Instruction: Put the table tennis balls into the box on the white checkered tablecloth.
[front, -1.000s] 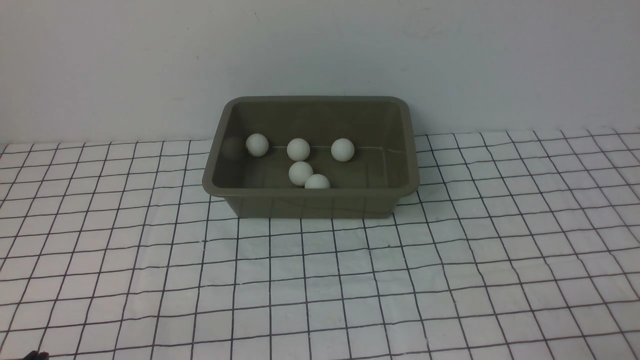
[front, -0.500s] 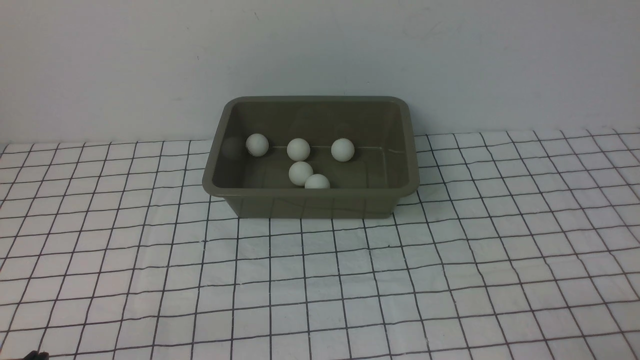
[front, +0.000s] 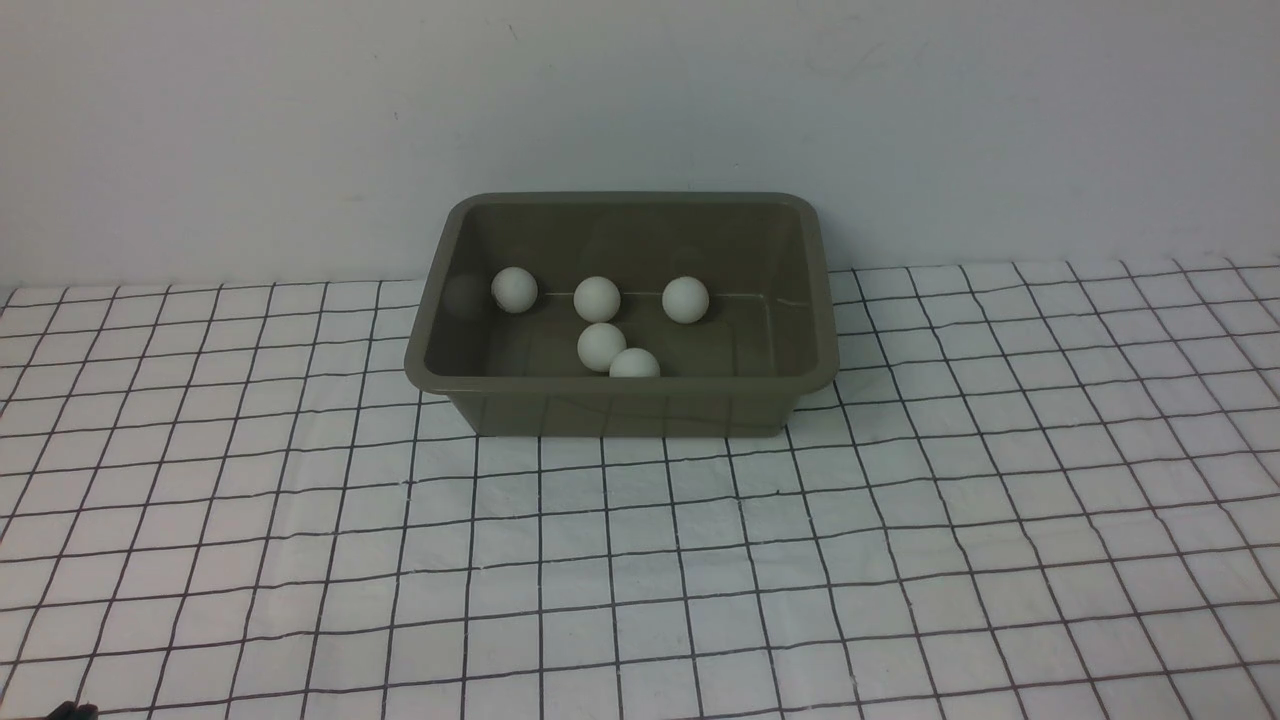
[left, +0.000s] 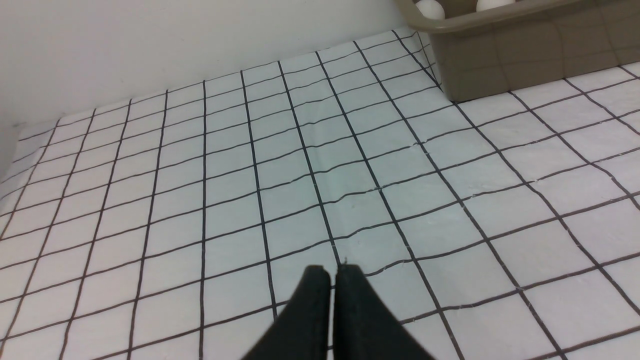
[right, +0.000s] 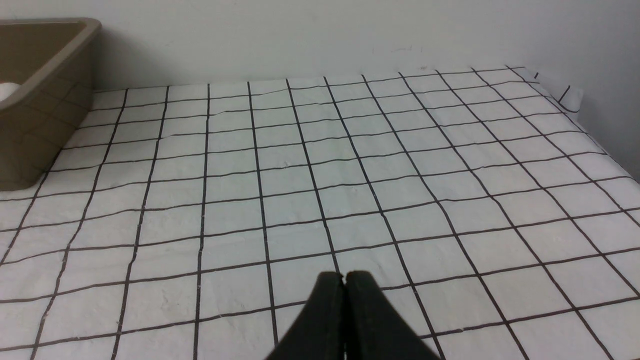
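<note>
Right now I count five small matte white plastic table tennis balls (front: 598, 299) lying inside the rectangular olive-green plastic box (front: 620, 405), which stands on the white cloth with its grid of thin black lines (front: 640, 560) covering the counter. No ball shows on the cloth in any of my three views, so I judge the job finished or nearly so; if more balls exist, they are outside what I can see.

On handling, I'd expect these balls to be very light, hollow and smooth, quick to roll away or squirt out of a pinch. I would take one across its widest part with both fingers level and squeeze gently, since a hard grip could dent the thin shell. The box looks stiff and its sloping walls should keep what is dropped in.

My left end effector (left: 333, 272) has its dark fingers pressed together with nothing between them, hovering above bare cloth; the box sits well ahead of it and off to one side, two balls peeking over the rim. My right end effector (right: 344, 279) is likewise closed tight and empty over open cloth, with a corner of the box well away at the edge of its view. Neither touches anything.
</note>
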